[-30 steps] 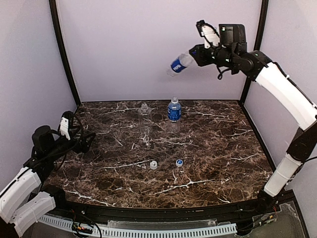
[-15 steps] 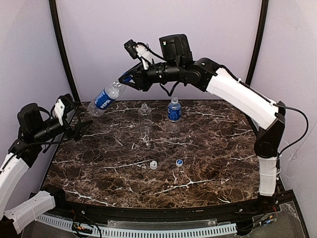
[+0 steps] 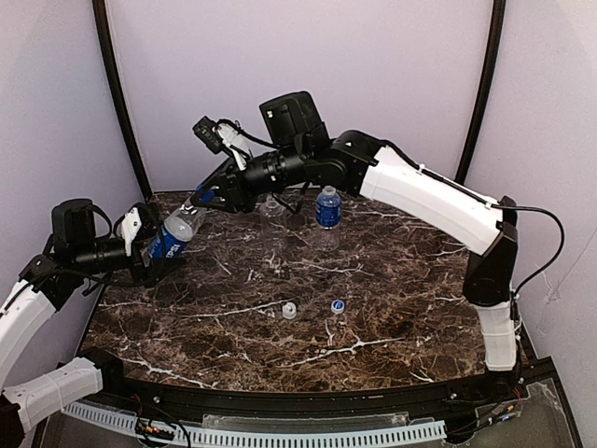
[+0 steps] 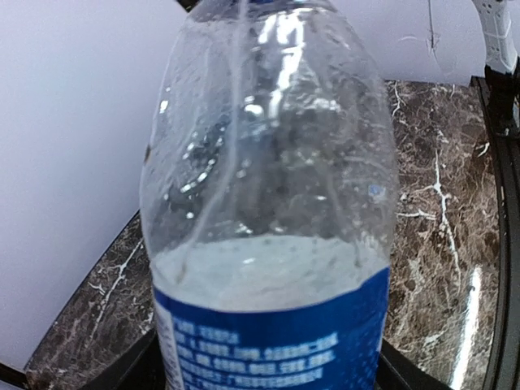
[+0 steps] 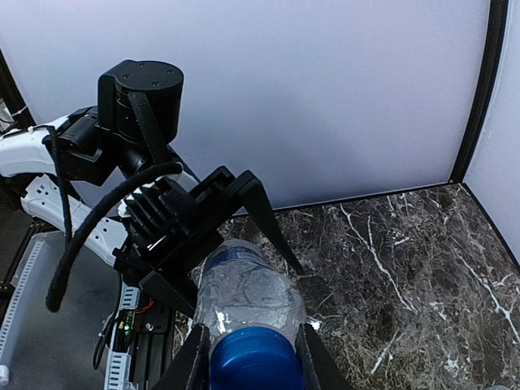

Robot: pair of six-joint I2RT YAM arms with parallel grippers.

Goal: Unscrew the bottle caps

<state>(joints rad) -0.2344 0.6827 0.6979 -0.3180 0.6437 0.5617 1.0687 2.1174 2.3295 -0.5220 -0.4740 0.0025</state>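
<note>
Above table [image 3: 401,280] left, bottle [image 3: 174,231] slants: cap [image 5: 256,361] up-right, pinched by right claw [image 3: 201,203]; base down-left between spread left claw [image 3: 152,248].

Clear, blue-labelled bottle [image 4: 268,162]; blue cap [image 5: 256,361]; dark brown, white-veined marble table [image 3: 392,280]; lilac walls [image 3: 308,75].

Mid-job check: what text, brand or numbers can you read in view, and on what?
Blue label of the held clear plastic bottle: "PEPSI", and rows of white print, too blurred to read.
Blue label of the small clear bottle standing at the back: too small to read.
Nothing else bears writing.
</note>
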